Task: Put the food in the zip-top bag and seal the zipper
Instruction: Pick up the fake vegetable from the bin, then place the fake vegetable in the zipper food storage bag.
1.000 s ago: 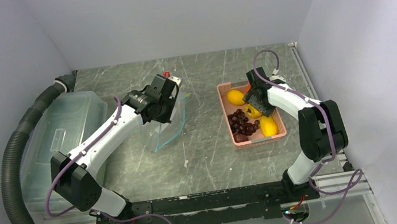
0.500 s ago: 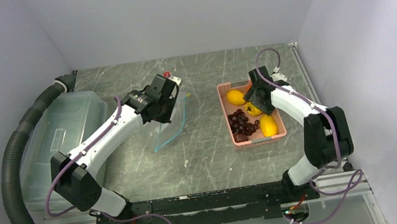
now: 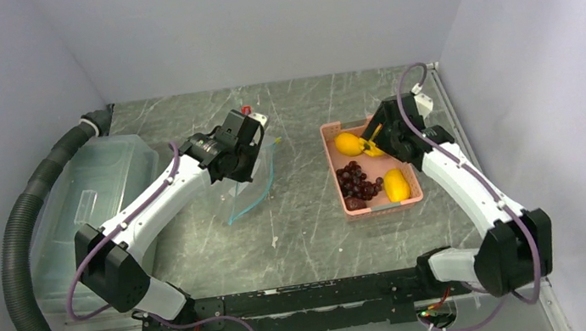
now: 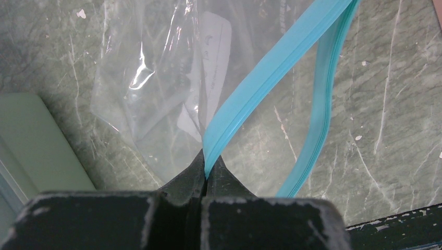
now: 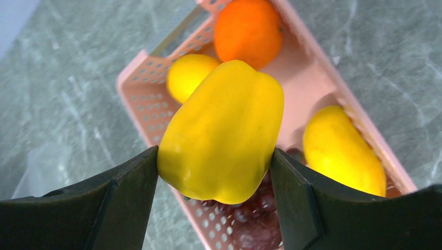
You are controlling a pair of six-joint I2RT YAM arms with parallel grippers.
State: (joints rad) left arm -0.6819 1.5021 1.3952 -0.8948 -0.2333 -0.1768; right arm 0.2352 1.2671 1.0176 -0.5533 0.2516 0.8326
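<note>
Gripping Bell Pepper Above Basket, Pinching Bag Mouth

Clamping the yellow bell pepper (image 5: 221,135) across its flanks between the right fingers (image 5: 125,198), above the pink basket (image 5: 140,88). Leaving lemon (image 5: 190,75), orange ball (image 5: 249,31), oblong fruit (image 5: 339,148) and grape bunch (image 3: 356,181) inside. Pinching one lip of the teal zipper (image 4: 271,67) in the clenched left fingers (image 4: 185,174), the zip-top bag (image 4: 156,78) hanging open over the tabletop (image 3: 314,222), well apart from the basket. Judging the pepper light, rigid, likely slippery; the bag limp, best taken by its stiffer strip.

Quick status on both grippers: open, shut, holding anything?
Left gripper: closed, pinching the zipper of the zip-top bag.
Right gripper: closed on the yellow bell pepper, over the pink basket.
</note>
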